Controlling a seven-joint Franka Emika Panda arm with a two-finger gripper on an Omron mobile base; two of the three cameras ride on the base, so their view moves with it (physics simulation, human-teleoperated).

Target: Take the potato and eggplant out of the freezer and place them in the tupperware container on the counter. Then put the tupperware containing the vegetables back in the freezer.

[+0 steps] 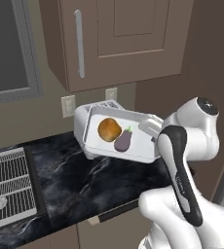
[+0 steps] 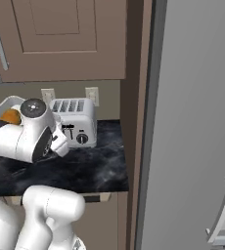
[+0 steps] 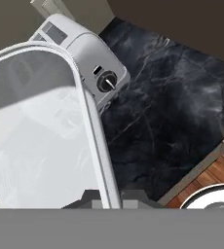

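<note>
freezer [image 2: 192, 122]: tall flat grey door fills the right side of the right base view, white bar handle at its lower right edge; looks shut from here, so it likely needs opening before the container can go in.

counter [image 1: 84, 180]: black marble-look top, faint white veins, over brown wooden fronts; its front edge runs above a pale strip of cabinet.

upper cabinet [image 1: 119, 39]: brown wood, panelled door with a pale vertical handle, hangs over the counter's back edge.

wire rack [image 1: 11, 187]: white grid, flat, at the counter's left end, well apart from the container.

toaster [image 2: 75, 122]: pale grey rounded box, slots on top, dark knob on its front; stands at the counter's back edge against the wall. From the left base view the raised container hides most of it.

tupperware container [image 1: 119, 133]: shallow white plastic tray, rounded corners, smooth walls. Lifted clear of the counter and tilted, open face toward the left base camera, its low side to the left; I judge it is being carried toward the freezer.

gripper [image 3: 111, 197]: pinched closed on the container's rim, one fingertip either side of the thin wall near its right edge; a rim grip explains the tilt.

potato [image 1: 109, 130]: golden-brown ball, matte, inside the container, left of centre.

eggplant [image 1: 123, 141]: dull purple, rounded, small green stem end; inside the container, touching the potato's lower right.

risk: with the tray this steep, both round vegetables could roll to the low wall.
</note>
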